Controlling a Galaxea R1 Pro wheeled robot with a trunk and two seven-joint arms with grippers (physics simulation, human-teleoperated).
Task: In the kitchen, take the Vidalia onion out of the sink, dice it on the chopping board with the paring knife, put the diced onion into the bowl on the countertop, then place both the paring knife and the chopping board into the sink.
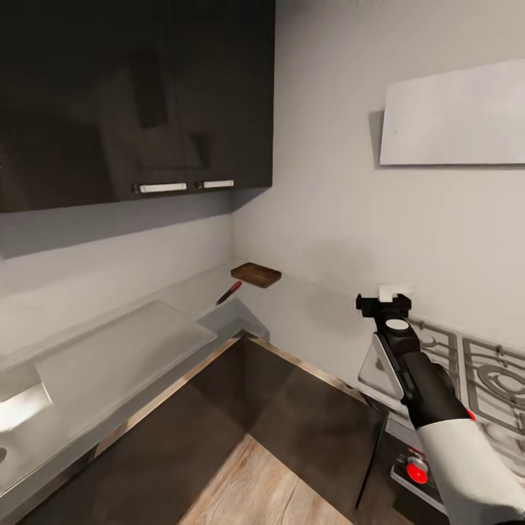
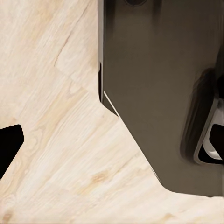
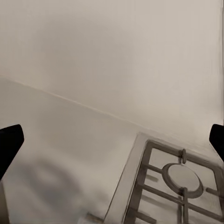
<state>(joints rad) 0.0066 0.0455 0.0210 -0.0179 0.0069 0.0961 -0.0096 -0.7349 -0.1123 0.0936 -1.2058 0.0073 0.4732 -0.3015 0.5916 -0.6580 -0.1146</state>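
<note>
Near the middle of the head view, one chopping board (image 1: 256, 274) lies in the far corner of the countertop (image 1: 117, 350), and one paring knife (image 1: 228, 292) rests just in front of it, apart from the board. At the lower left edge a sliver of the sink (image 1: 9, 415) shows; I cannot tell what it holds. The right gripper (image 1: 383, 304) hovers at right beside one stove (image 1: 485, 379), its fingers (image 3: 9, 142) spread apart. One dark fingertip (image 2: 8, 147) of the left gripper shows over the wood floor (image 2: 56, 154); its state I cannot tell.

Upper cabinets (image 1: 131, 95): glossy black, chrome handles. Walls: pale grey. Bench (image 1: 117, 350): glossy grey. Chopping board (image 1: 256, 274): dark brown, grained. Knife (image 1: 227, 293): dark blade, red handle. Floor (image 2: 51, 154): light wood grain. Stove knob (image 1: 417, 473): red. Right arm (image 1: 467, 467): white sleeve, black wrist.
</note>
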